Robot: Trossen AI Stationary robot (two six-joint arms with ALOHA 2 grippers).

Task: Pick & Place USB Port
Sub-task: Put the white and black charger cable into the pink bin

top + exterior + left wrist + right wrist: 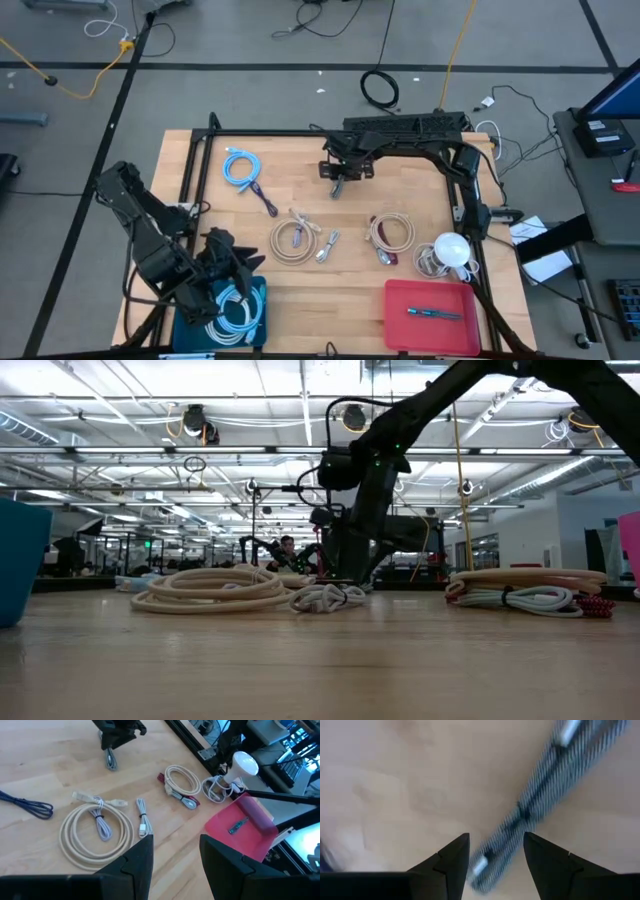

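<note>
Directly under the right pincer [492, 865], a grey braided cable [540, 805] lies on the tabletop [300, 290], running out between the two fingers, which stand apart with nothing gripped. From that wrist the cable's long axis crosses the gap at a slant, one metal plug end lying near the fingertips and the other farther off. From above, the right pincer [338, 178] hangs low over the far middle of the tabletop, so this arm is plainly the nearer one to the cable; a straight drop with some wrist turn looks like what the grasp would need. The left pincer [222, 262] waits at the near left corner over a blue bin [255, 320] of coiled cable, its fingers apart and empty. Elsewhere on the pale wood lie beige coils [292, 243], a blue cable [240, 168], a white lamp [452, 250] and a red tray [400, 325] holding a small stick. Beyond is an open workshop with ceiling lights.
</note>
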